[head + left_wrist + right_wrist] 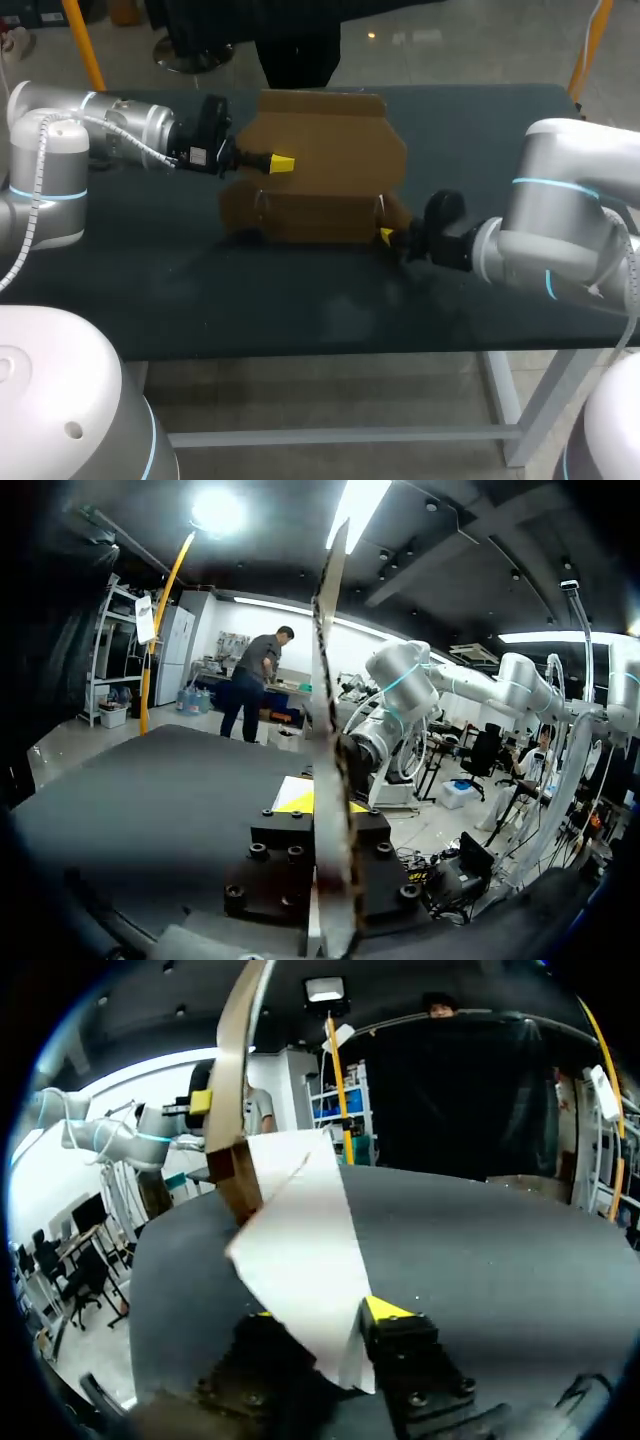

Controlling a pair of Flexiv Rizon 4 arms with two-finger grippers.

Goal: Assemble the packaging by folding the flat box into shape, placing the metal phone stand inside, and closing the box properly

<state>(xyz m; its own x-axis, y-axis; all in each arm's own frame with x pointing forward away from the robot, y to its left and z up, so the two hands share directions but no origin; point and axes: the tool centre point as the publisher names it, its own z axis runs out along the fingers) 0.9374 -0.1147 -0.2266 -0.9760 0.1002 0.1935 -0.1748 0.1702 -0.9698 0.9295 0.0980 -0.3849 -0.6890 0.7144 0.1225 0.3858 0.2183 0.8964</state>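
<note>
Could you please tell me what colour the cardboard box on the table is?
Plain brown; the box shows best in the head view.

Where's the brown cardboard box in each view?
Head view: the brown cardboard box stands at the table's far middle, with the left gripper on its left edge and the right gripper at its near right corner.
Left wrist view: the box is edge-on, a thin upright sheet clamped in the left gripper.
Right wrist view: its pale flap reaches down to the right gripper.
Shared landmark: the dark table top.
</note>
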